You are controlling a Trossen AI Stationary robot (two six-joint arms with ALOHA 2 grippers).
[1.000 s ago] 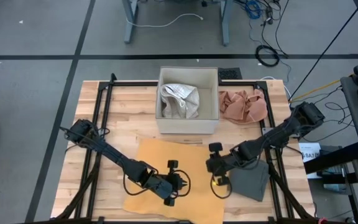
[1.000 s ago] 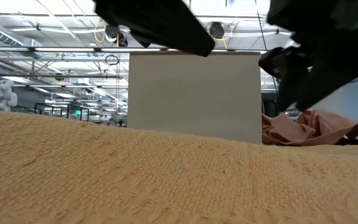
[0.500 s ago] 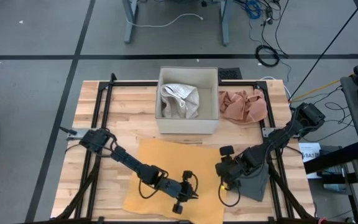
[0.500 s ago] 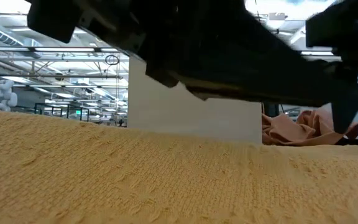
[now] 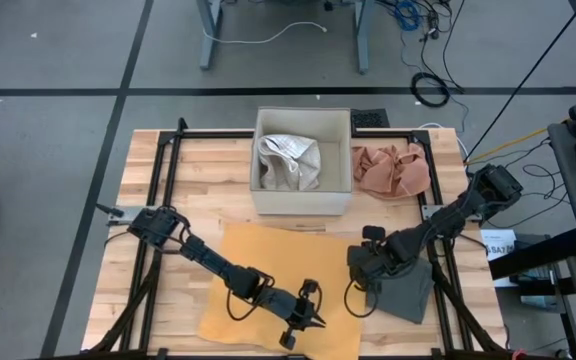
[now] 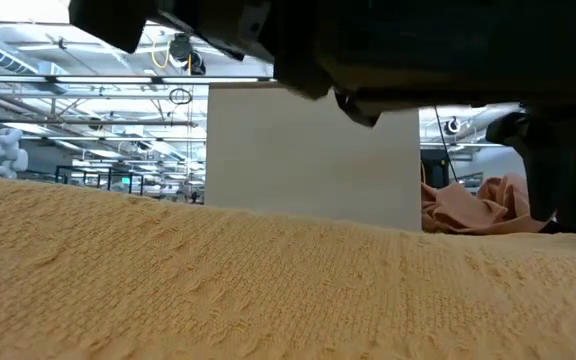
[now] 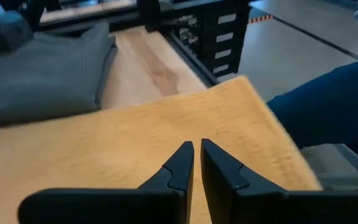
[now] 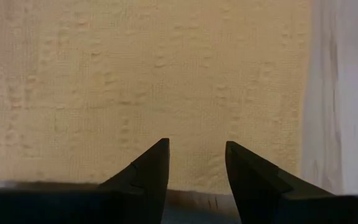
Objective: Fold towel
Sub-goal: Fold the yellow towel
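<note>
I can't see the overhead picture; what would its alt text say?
A yellow towel lies flat on a wooden table; the left hand and right hand hover at its near and right edges. Behind sit a box and pink cloth; grey cloth lies to the right.

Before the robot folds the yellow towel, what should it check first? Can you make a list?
1. Yellow towel lying flat on the table: ok.
2. Left tool at the towel's near edge: ok; its fingers are almost shut, with nothing between them.
3. Right tool at the towel's right edge: ok, open above the cloth.
4. Either tool holding the towel: not ok, no grip yet.
5. Grey cloth off the towel: ok, it lies beside it.
6. Box out of the fold path: cannot tell.
</note>
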